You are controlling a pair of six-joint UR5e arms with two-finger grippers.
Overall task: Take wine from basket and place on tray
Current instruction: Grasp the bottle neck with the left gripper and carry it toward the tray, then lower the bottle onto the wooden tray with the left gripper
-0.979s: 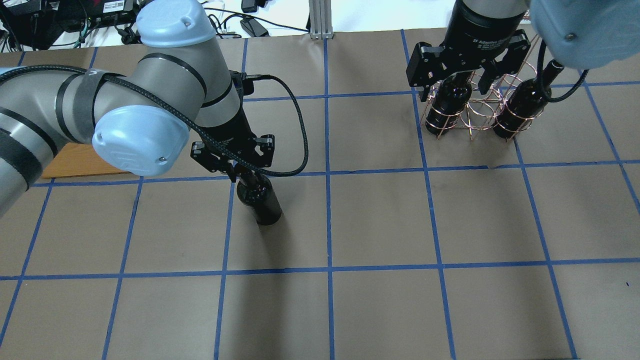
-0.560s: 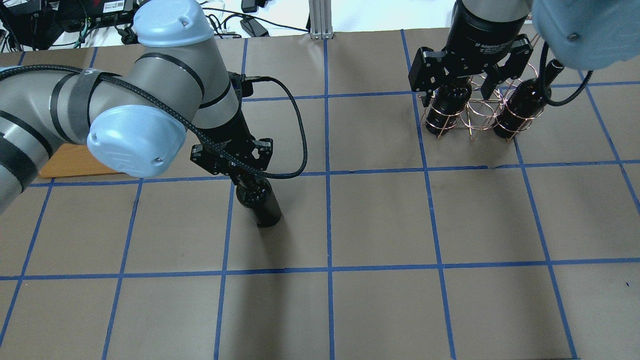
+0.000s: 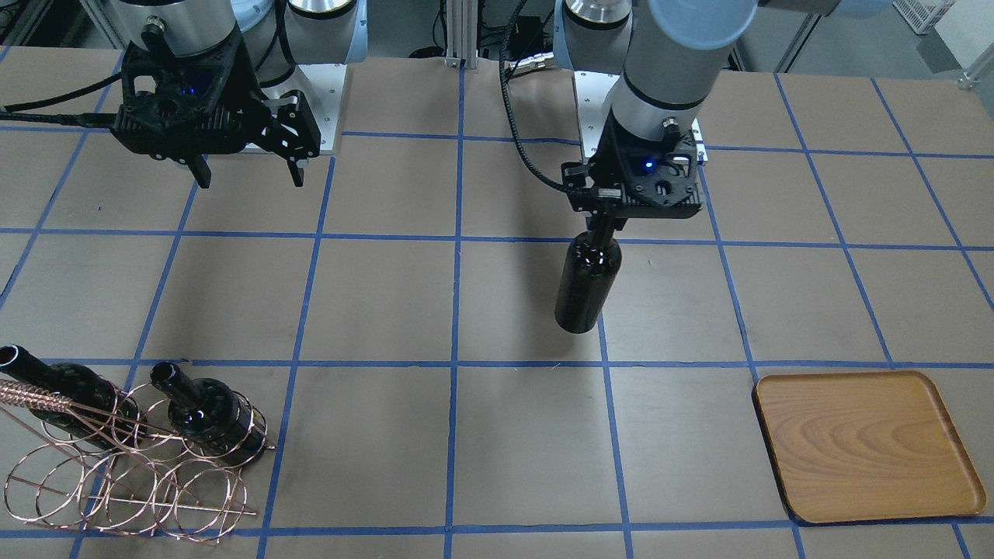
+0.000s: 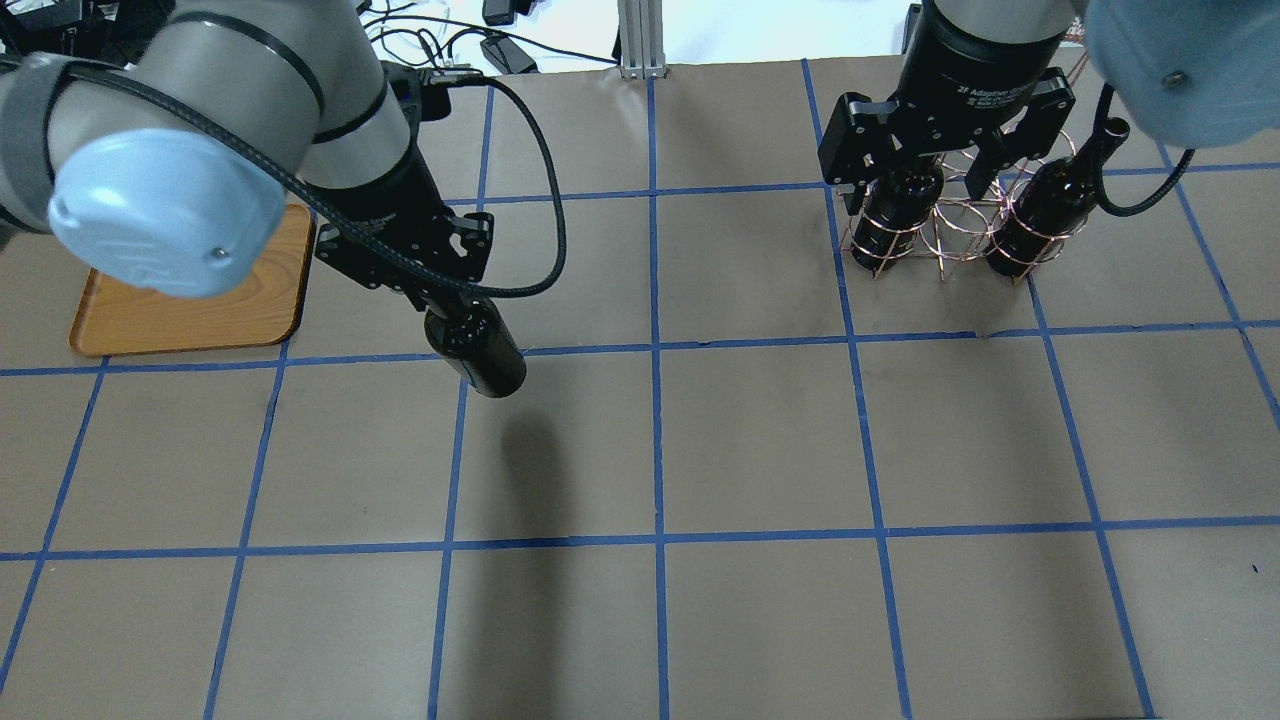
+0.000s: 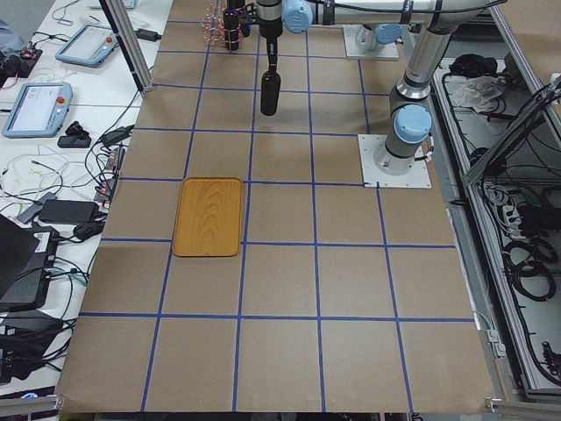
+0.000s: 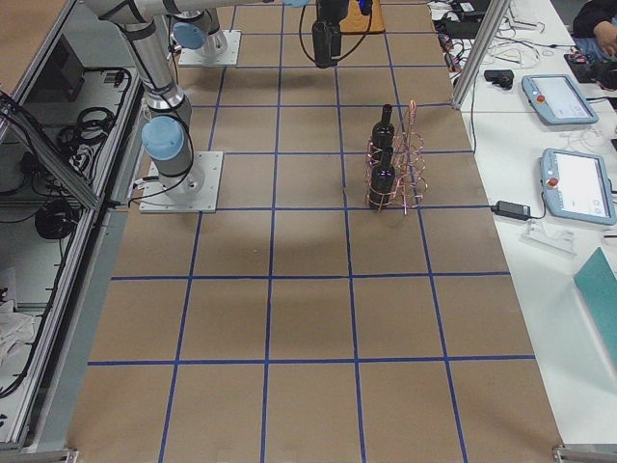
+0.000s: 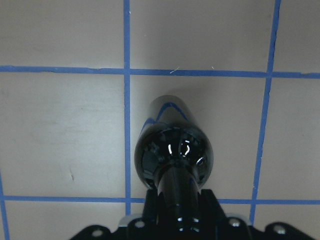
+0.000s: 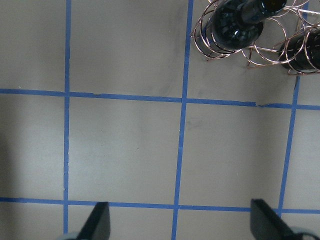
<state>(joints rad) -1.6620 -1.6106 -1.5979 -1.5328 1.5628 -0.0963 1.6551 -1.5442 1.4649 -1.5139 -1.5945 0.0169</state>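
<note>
My left gripper (image 4: 432,292) is shut on the neck of a black wine bottle (image 4: 478,352) and holds it upright above the table, right of the wooden tray (image 4: 200,315). The front view shows this bottle (image 3: 588,283) under the gripper (image 3: 613,221), with the tray (image 3: 866,446) nearer the camera. In the left wrist view the bottle (image 7: 172,155) hangs over bare table. The copper wire basket (image 4: 950,225) holds two more bottles (image 4: 895,215) (image 4: 1045,215). My right gripper (image 3: 248,167) is open and empty, raised on my side of the basket (image 3: 124,466).
Brown paper with a blue tape grid covers the table (image 4: 760,450). The right wrist view shows the basket's bottles (image 8: 235,27) at its top edge and my open fingers (image 8: 97,222) low in frame. Cables and devices lie beyond the far edge (image 4: 500,50).
My left arm has carried the bottle to the left and farther back, closer to the tray, uncovering more of the tray. My right gripper has stayed open on my side of the basket, barely moving.
</note>
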